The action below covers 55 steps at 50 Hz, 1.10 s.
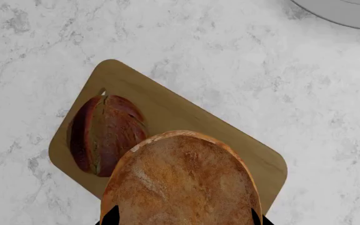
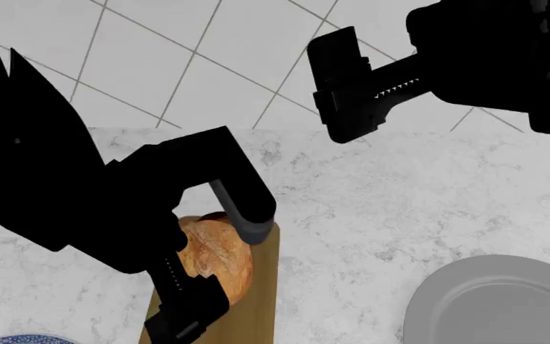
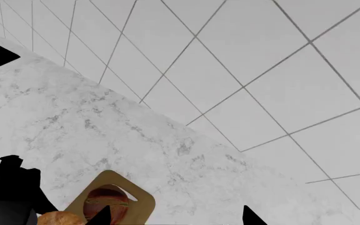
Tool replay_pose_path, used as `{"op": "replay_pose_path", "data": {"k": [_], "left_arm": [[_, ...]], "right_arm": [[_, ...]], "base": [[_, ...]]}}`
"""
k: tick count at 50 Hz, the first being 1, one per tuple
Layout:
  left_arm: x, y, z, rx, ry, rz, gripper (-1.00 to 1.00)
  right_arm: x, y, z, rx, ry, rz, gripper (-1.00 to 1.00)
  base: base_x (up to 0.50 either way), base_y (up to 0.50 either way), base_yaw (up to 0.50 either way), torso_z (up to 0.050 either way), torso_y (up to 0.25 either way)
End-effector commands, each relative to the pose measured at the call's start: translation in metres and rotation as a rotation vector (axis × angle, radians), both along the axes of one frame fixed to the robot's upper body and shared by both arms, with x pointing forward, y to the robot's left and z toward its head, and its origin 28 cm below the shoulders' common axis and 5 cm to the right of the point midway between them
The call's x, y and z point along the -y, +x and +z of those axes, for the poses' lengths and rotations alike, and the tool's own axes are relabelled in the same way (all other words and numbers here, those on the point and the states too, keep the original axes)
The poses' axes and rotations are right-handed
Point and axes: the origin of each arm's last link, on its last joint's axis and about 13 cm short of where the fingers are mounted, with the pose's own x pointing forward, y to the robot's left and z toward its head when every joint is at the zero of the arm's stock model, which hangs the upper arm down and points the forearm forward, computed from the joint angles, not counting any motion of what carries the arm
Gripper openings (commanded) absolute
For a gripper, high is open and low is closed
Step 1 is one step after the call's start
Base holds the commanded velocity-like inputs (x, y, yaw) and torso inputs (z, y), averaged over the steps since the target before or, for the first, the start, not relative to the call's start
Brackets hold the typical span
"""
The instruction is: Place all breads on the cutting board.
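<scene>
The tan wooden cutting board (image 1: pixel 186 117) lies on the marble counter. The darker reddish-brown bread (image 1: pixel 105 133) rests on the board. My left gripper (image 1: pixel 183 216) is shut on the golden-tan bread (image 1: pixel 180 183) and holds it over the board, beside the dark bread. In the head view the golden bread (image 2: pixel 220 258) sits between the left fingers above the board (image 2: pixel 261 301). My right gripper (image 3: pixel 175 216) is open and empty, raised high over the counter; its view shows the board (image 3: pixel 136 202) and dark bread (image 3: pixel 108 201) far below.
A plain grey plate (image 2: pixel 500 304) lies on the counter at the right, its rim also in the left wrist view (image 1: pixel 342 14). A blue-patterned plate edge (image 2: pixel 12 340) shows at lower left. White tiled wall stands behind the counter.
</scene>
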Motion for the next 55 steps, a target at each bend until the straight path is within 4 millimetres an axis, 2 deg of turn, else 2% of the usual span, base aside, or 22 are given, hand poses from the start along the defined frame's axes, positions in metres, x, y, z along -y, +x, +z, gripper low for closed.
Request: {"op": "replay_pose_path", "data": {"k": [1, 29, 39, 40, 55], "left_arm": [[0.01, 0.005, -0.014, -0.036, 0.006, -0.018, -1.0], [0.009, 0.015, -0.05, -0.082, 0.045, 0.026, -1.0], [0.006, 0.017, -0.055, -0.08, 0.045, 0.038, -1.0], [0.006, 0.017, -0.055, -0.078, 0.044, 0.041, 1.0], [0.004, 0.007, -0.02, -0.033, 0.032, 0.04, 1.0]], "right_arm": [[0.003, 0.001, -0.005, -0.005, 0.007, -0.009, 1.0], [0.002, 0.003, -0.011, -0.017, 0.01, -0.006, 1.0], [0.002, 0.004, -0.012, -0.021, 0.009, -0.005, 1.0], [0.002, 0.004, -0.013, -0.022, 0.008, -0.005, 1.0], [0.003, 0.001, -0.01, -0.02, 0.006, -0.007, 1.0]], "base": [[0.0, 0.0, 0.0, 0.0, 0.0], [0.0, 0.0, 0.0, 0.0, 0.0], [0.0, 0.0, 0.0, 0.0, 0.001], [0.0, 0.0, 0.0, 0.0, 0.0], [0.0, 0.0, 0.0, 0.0, 0.0]]}}
